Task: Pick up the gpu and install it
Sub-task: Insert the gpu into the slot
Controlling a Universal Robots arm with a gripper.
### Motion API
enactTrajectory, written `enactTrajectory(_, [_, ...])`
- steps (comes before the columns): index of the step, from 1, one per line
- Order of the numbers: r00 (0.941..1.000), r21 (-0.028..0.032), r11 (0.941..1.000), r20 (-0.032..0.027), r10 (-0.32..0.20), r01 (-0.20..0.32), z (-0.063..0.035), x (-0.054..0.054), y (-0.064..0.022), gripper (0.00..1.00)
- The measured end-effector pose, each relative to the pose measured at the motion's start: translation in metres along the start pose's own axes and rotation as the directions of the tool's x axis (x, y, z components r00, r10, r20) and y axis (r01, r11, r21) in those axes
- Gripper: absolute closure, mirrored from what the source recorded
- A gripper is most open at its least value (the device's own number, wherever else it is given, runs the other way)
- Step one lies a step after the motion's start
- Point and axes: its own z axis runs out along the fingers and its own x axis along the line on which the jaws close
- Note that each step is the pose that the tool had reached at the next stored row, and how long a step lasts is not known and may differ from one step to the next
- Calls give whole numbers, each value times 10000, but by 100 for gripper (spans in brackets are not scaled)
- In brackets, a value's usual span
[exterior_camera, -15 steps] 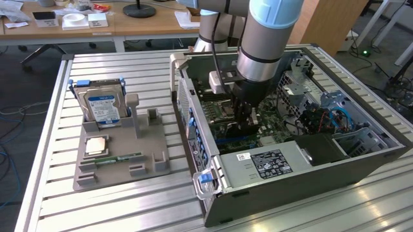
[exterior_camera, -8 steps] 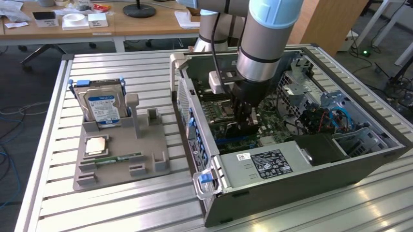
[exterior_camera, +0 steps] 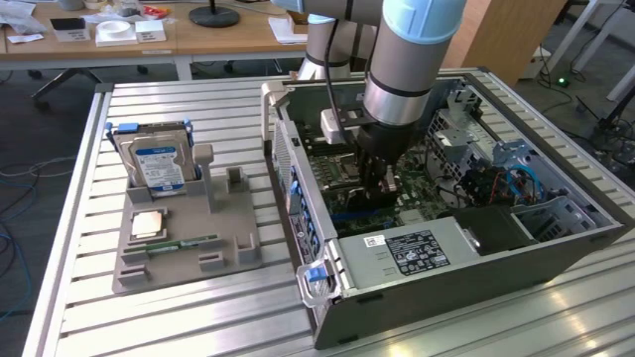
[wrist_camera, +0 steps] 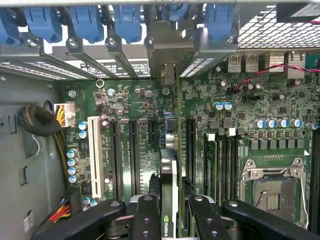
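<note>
Inside the grey computer case [exterior_camera: 447, 297] at the exterior view's three o'clock, the black pincer [wrist_camera: 170, 206] grips the thin dark gpu card [wrist_camera: 169, 167] upright over the green motherboard [wrist_camera: 280, 100]; probably light, stiff, fragile: hold its edges.

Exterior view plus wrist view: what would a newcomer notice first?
The arm reaching down into the open computer case at the exterior view's right. In the wrist view its gripper has jaws shut on the gpu, held on edge at the green motherboard's slots. Next, the hard drive, upright in the grey holder at the exterior view's left.
</note>
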Motion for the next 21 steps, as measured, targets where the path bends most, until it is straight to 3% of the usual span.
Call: enactTrajectory(21, [10000, -1, 10000, 7, 0, 0, 33, 2, 24, 73])
